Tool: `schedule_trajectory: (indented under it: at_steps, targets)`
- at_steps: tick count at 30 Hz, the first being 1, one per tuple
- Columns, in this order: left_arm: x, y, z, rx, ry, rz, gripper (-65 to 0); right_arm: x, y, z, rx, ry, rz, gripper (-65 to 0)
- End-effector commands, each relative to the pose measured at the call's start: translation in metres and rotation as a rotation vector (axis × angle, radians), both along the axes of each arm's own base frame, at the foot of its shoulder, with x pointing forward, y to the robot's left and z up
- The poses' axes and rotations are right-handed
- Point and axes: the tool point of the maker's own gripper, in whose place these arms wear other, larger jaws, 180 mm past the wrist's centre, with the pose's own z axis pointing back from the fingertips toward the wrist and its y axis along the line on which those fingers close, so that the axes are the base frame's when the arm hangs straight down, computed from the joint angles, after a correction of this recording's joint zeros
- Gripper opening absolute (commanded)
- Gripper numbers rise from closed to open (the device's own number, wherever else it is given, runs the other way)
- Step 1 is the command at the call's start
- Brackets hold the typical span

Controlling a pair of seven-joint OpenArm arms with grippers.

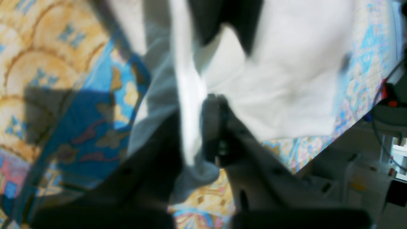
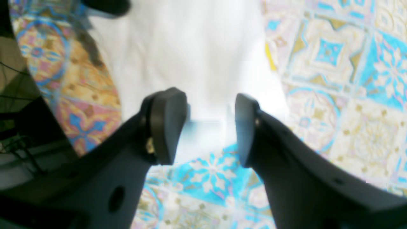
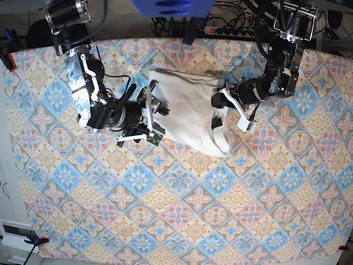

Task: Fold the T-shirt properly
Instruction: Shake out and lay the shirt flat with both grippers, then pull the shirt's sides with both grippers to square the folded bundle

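White T-shirt lies partly folded on the patterned desk; left fingers pinch its raised edge, right fingers stand apart at its other edge, holding nothing

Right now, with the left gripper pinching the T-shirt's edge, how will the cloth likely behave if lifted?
Probably floppy: the T-shirt already drapes and creases around the left gripper. Likely light, since a small pinch gathers it. The rest may drag across the patterned tablecloth.
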Motion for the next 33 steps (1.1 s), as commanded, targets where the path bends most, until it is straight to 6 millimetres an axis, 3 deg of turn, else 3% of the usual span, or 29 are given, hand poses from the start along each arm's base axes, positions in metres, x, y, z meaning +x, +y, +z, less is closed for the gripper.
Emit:
schedule_trajectory:
  at_steps: [1,6,10,15,24,30,33]
  targets:
    - [0.005,-0.008,0.019,-0.056,-0.044,-0.004,-65.0,0.010,0.004,0.015,0.035,-0.047,0.003,-37.2]
    - [0.006,-0.029,0.052,-0.203,-0.076,-0.002,-64.8,0.010,0.004,0.015,0.035,-0.047,0.003,-37.2]
    - [0.006,-0.033,0.059,-0.272,-0.061,0.016,-64.8,0.010,0.004,0.015,0.035,-0.047,0.003,-37.2]
    - [-0.016,-0.030,0.037,-0.266,0.019,0.036,-64.8,0.010,0.004,0.015,0.035,-0.047,0.003,-37.2]
    - [-0.036,-0.029,0.028,-0.262,0.061,0.038,-64.6,0.011,0.005,0.016,0.034,-0.049,0.006,-37.2]
    - [-0.040,0.003,-0.013,-0.059,0.094,0.023,-63.9,0.011,0.005,0.016,0.034,-0.048,0.006,-37.2]
    - [-0.041,0.014,-0.022,0.022,0.087,0.001,-63.8,0.011,0.004,0.016,0.034,-0.048,0.004,-37.2]
